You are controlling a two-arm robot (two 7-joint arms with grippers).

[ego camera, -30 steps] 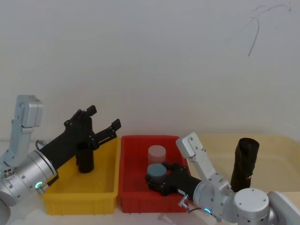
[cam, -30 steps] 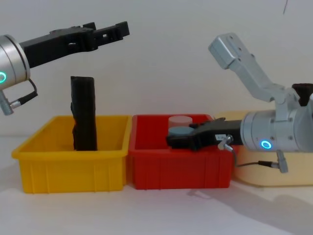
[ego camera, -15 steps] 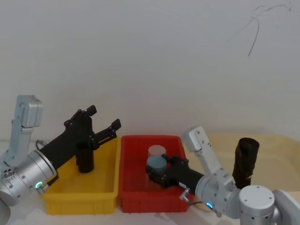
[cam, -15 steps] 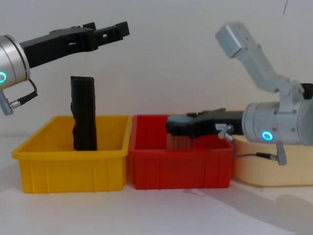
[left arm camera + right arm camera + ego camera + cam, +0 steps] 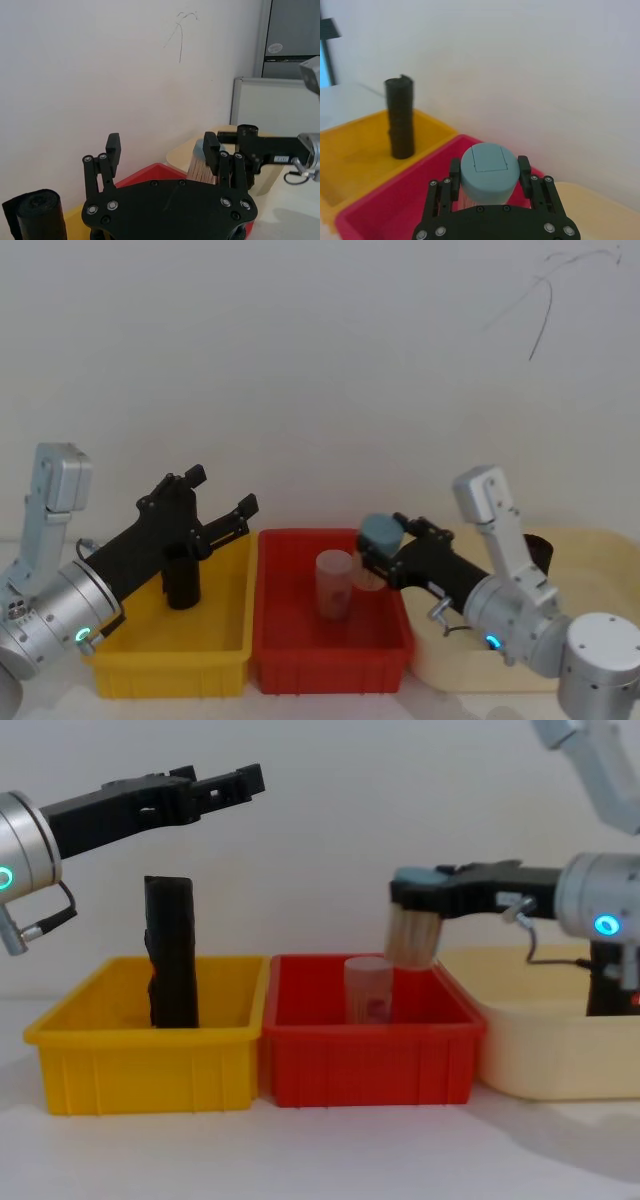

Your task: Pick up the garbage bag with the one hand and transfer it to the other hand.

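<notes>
The garbage bag (image 5: 541, 545) stands in the beige tray (image 5: 600, 545) at the right. Part of its dark body shows behind my right arm. My right gripper (image 5: 382, 552) is shut on a jar of wooden sticks with a blue-grey lid (image 5: 411, 932), held in the air over the red bin's right side (image 5: 455, 1020). In the right wrist view the lid (image 5: 487, 167) sits between the fingers. My left gripper (image 5: 222, 490) hangs open above the yellow bin (image 5: 165, 665), with nothing between its fingers (image 5: 114, 145).
A slimmer plain black roll (image 5: 172, 950) stands upright in the yellow bin, below the left gripper. A translucent cup (image 5: 335, 582) stands in the red bin (image 5: 290, 660). The three containers sit side by side against a white wall.
My right gripper has lifted the blue-lidded jar out of the red bin and carried it up and to the right. The left arm has not moved.
</notes>
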